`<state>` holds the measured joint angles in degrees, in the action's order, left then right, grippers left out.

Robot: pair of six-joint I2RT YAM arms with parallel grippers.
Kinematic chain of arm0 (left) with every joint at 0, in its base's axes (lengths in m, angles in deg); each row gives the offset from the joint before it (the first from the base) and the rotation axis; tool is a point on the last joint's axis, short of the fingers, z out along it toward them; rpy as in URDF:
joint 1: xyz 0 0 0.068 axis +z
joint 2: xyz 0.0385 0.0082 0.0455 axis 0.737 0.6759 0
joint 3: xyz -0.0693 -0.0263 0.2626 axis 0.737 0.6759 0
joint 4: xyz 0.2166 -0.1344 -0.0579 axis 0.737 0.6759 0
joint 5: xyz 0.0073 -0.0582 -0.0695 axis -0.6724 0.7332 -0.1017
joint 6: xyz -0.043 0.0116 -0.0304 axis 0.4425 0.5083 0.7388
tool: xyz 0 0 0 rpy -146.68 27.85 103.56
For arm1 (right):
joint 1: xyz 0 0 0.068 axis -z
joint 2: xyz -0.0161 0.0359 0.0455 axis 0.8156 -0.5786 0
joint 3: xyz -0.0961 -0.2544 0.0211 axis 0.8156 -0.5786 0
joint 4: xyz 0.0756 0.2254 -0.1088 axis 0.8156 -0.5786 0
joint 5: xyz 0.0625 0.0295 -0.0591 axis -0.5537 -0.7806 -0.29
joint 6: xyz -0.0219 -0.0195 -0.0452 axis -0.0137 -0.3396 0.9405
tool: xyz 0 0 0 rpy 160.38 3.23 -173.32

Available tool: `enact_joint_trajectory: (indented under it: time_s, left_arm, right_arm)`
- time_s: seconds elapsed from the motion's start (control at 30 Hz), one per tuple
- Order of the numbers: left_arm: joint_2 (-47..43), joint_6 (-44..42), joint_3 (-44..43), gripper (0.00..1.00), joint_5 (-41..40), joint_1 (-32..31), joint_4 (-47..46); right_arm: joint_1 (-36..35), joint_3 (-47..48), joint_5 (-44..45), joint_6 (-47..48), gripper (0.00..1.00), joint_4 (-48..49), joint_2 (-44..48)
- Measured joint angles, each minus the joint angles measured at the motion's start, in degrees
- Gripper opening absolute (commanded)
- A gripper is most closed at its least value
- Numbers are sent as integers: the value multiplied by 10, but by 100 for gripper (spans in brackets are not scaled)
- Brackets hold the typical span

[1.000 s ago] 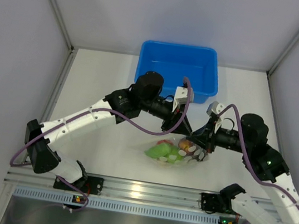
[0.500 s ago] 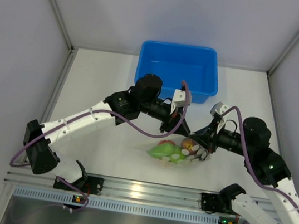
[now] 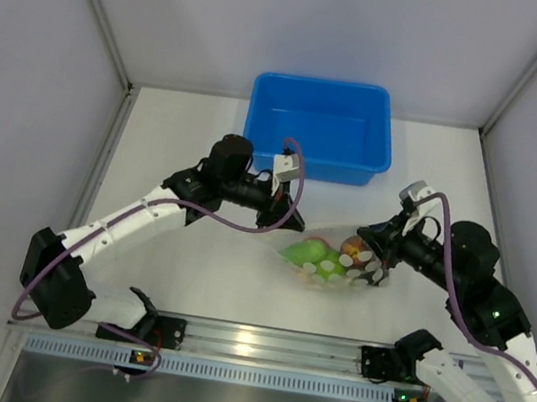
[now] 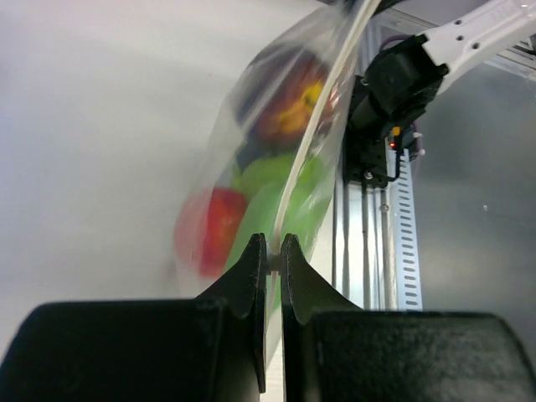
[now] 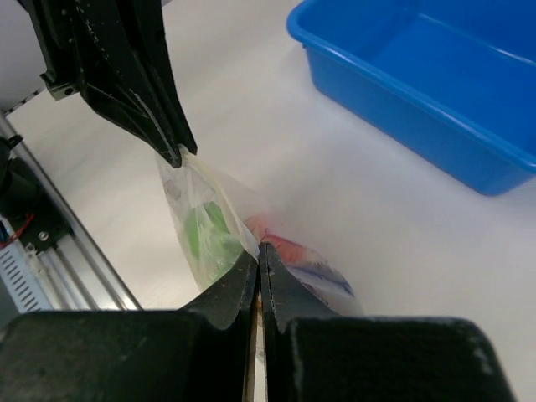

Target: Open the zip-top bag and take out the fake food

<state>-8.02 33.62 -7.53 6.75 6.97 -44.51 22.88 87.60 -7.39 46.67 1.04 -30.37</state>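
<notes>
The zip-top bag (image 3: 329, 269) is held stretched between two closed grippers just above the white bench (image 3: 177, 137), at the middle of the top view. Its 10 o'clock corner is pinched by the left gripper (image 3: 291, 225), whose fingertips are pressed together on the bag's upper edge. In the left wrist view the white zip strip is seen running away from those fingertips toward 1 o'clock.

The 2 o'clock corner of the bag is clamped by the right gripper (image 3: 366, 250). In the right wrist view its jaws are shut on the thin plastic, with no gap visible between them. The left gripper is seen opposite, at 11 o'clock in that view, and the film is drawn taut between the two.

The fake food (image 3: 323, 261) is bunched inside the bag, below the line between the two grippers. Green pieces are gathered toward the left gripper's side. A red piece is seen beside them and an orange piece nearer the right gripper.

The blue bin (image 3: 319, 133) is set at 12 o'clock from the bag, well apart from it, against the back wall. Whether the zip is parted cannot be told.
</notes>
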Motion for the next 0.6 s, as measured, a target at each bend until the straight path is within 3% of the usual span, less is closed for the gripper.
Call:
enact_joint_trajectory:
  time_s: [0.2, 0.6]
  left_arm:
    - [-34, 8, 64, 0, -8, 57, -12]
    - [-91, 43, 165, 0, -28, 94, -85]
  right_arm:
    - [0, 0, 79, -18, 0, 0, 25]
    - [0, 13, 158, -39, 0, -9, 46]
